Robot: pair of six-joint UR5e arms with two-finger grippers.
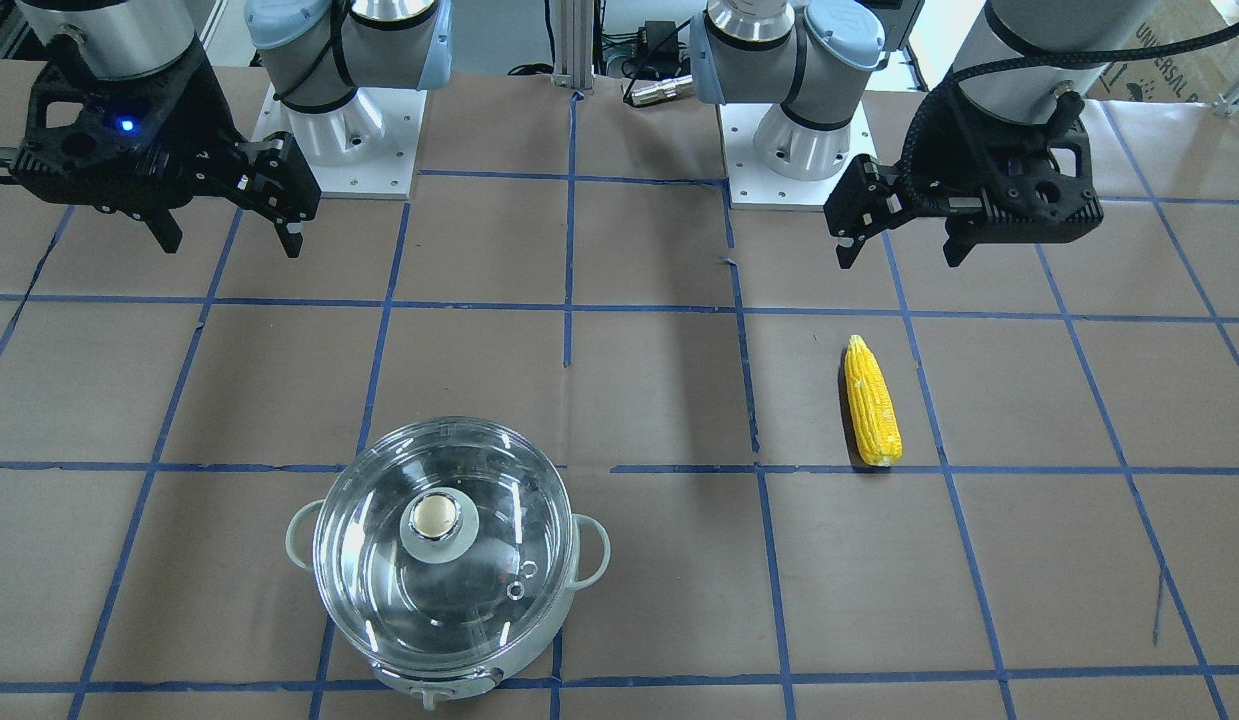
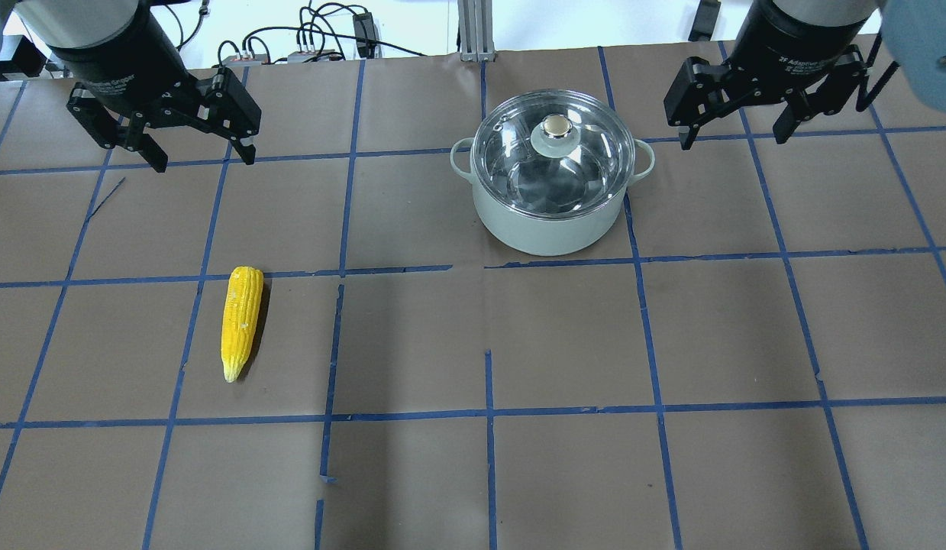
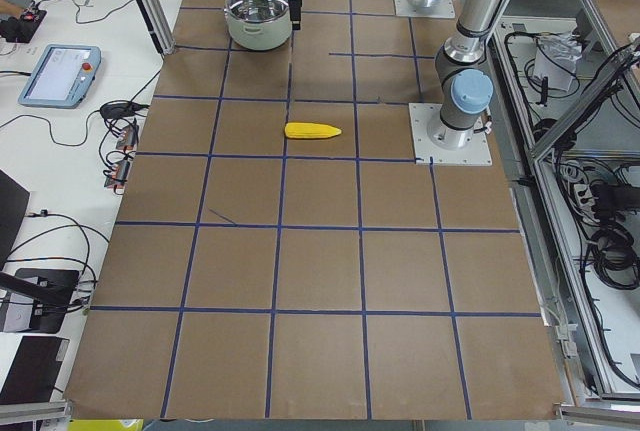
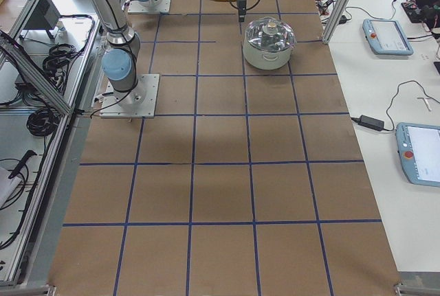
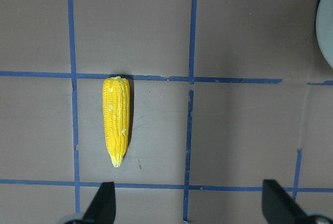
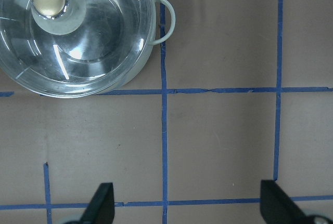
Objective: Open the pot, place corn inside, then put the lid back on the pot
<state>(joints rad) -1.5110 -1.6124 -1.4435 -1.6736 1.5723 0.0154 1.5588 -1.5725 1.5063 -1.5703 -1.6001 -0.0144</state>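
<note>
The pot (image 2: 549,225) stands on the table's far right-centre part with the glass lid (image 2: 587,164) seated on it, beige-topped knob (image 2: 556,127) up. It also shows in the front view (image 1: 439,682) with the lid (image 1: 379,560). The corn (image 2: 241,321) lies flat at the left, pointed end towards the robot; it also shows in the front view (image 1: 872,402) and the left wrist view (image 5: 116,120). My left gripper (image 2: 205,160) hovers open and empty to the right of the corn. My right gripper (image 2: 732,139) hovers open and empty to the right of the pot (image 6: 130,73).
Brown paper with a blue tape grid covers the table (image 2: 564,344). The two arm bases (image 1: 349,130) (image 1: 789,140) stand at the robot's side. An aluminium post (image 2: 476,27) and cables sit beyond the far edge. Operator tablets (image 4: 388,35) lie on the side bench.
</note>
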